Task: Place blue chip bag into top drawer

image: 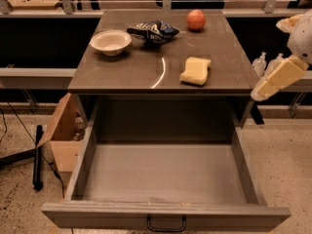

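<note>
The blue chip bag (154, 31) lies crumpled at the back of the cabinet top, between a white bowl and an orange-red ball. The top drawer (165, 213) is pulled wide open below the cabinet top, and nothing lies inside it. Its black handle (166, 225) shows at the bottom edge of the view. My gripper (264, 88) is a cream-coloured piece at the right edge. It hangs beside the cabinet's front right corner, well away from the bag and above the drawer's right side.
A white bowl (111, 42) stands left of the bag. An orange-red ball (196, 19) sits at the back right. A yellow sponge (195, 71) lies at the front right of the top. A cardboard box (61, 139) stands on the floor at the left.
</note>
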Robot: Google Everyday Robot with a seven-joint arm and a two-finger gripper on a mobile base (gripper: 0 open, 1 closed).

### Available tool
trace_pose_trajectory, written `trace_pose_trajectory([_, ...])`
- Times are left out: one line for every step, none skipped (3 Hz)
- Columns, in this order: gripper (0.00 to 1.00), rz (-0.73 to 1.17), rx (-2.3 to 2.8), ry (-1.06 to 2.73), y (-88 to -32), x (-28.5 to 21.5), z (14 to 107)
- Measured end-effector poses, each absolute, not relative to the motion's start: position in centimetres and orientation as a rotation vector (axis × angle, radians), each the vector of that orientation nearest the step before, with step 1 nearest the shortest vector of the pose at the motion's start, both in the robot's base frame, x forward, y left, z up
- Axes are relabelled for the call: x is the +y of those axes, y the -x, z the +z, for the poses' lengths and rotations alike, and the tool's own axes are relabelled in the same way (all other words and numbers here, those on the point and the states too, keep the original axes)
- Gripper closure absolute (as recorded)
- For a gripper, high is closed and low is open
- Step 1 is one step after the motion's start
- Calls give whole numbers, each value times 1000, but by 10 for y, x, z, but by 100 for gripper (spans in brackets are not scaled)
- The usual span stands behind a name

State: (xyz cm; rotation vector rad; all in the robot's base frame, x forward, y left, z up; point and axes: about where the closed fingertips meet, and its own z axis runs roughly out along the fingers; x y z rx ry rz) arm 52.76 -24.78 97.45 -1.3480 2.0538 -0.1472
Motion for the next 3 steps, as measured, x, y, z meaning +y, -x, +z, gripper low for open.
trace_pose_trajectory([0,-212,1943,1256,-590,-241,980])
trace_pose_trajectory([0,-302,1817,1174,-652,-222,999])
trace_pose_trajectory([0,-343,1703,1075,-712,-199,1031])
